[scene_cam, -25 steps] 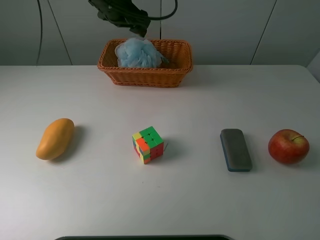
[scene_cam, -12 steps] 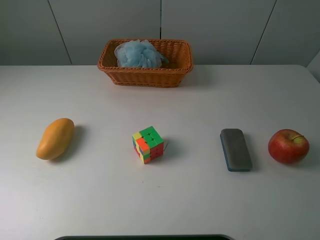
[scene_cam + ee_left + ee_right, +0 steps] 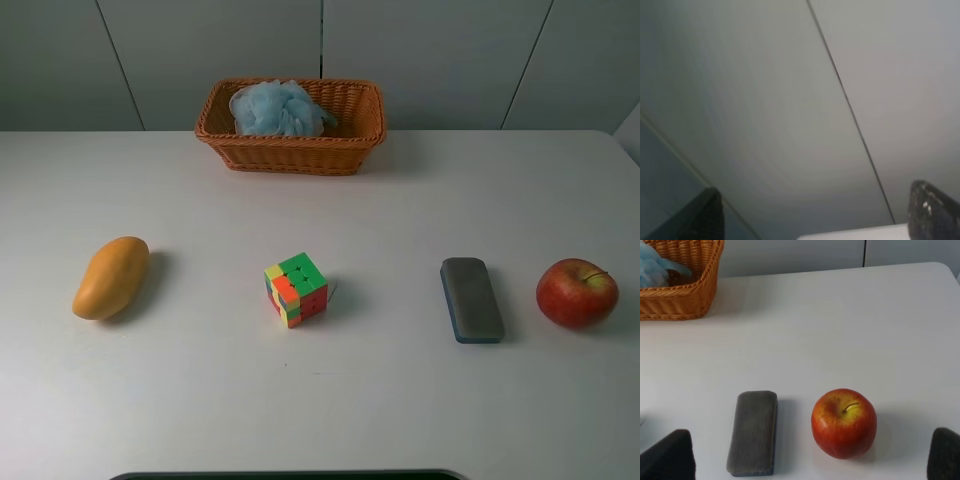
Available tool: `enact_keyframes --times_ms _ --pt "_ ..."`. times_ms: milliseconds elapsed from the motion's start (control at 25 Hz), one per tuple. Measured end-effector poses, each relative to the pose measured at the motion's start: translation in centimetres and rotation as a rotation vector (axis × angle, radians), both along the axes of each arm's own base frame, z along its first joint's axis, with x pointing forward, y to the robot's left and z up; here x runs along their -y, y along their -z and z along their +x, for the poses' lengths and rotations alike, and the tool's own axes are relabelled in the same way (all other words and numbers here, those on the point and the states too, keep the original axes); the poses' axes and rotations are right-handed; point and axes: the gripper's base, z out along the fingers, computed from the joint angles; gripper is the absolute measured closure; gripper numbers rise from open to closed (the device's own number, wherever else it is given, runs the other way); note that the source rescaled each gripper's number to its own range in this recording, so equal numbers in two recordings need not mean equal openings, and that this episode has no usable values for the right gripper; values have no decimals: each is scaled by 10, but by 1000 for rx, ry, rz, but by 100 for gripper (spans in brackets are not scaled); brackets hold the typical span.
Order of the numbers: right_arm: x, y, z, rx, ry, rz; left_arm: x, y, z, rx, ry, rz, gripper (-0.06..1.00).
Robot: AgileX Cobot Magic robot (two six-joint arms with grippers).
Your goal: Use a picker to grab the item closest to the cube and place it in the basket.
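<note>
No arm above the basket [image 3: 290, 155] now in the high view, unlike 1 s ago. Points to a finished drop-off and a retreat.

Left gripper [image 3: 818, 215]: jaws wide, nothing between them, aimed at the back wall. Right gripper [image 3: 806, 455]: wide too, empty, over the eraser [image 3: 753, 432] and apple [image 3: 844, 422].

In the basket, 1 item: the blue puff [image 3: 278, 108], resting toward its left end. Looks like the task's thing, already delivered.

On the table, the cube [image 3: 296, 289] and mango [image 3: 110, 277], well apart.
</note>
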Motion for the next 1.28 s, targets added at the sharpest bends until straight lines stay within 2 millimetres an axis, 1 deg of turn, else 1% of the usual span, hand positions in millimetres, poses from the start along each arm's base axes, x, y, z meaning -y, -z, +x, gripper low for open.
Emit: enact_keyframes --times_ms 160,240,320,400,480,560,600,680,720,760,840,880,1040,1160,1280 --pt "0 0 0 0 0 0 -25 -14 -41 101 -30 -42 -3" --pt "0 0 0 0 0 0 -41 -20 -63 151 -62 -62 -3" --pt "0 0 0 0 0 0 -57 -23 -85 194 -122 -73 -3" --pt "0 0 0 0 0 0 -71 -25 -113 234 -209 -80 -3" --pt "0 0 0 0 0 0 -78 -22 -139 255 -279 -78 -3" --pt "0 0 0 0 0 0 -79 -12 -166 272 -321 -95 -3" --pt "0 0 0 0 0 0 -77 -7 -176 273 -326 -109 -3" --pt "0 0 0 0 0 0 -72 11 -195 263 -299 -142 -3" --pt "0 0 0 0 0 0 -69 22 -198 245 -281 -157 -3" --pt "0 0 0 0 0 0 -66 32 -206 240 -251 -175 -3" --pt "0 0 0 0 0 0 -61 56 -214 206 -201 -206 -3" --pt "0 0 0 0 0 0 -58 67 -216 186 -177 -221 -3" --pt "0 0 0 0 0 0 -47 125 -222 89 -70 -291 -2" --pt "0 0 0 0 0 0 -40 171 -220 13 -17 -349 -2" --pt "0 0 0 0 0 0 -37 221 -215 -67 -3 -369 -2"
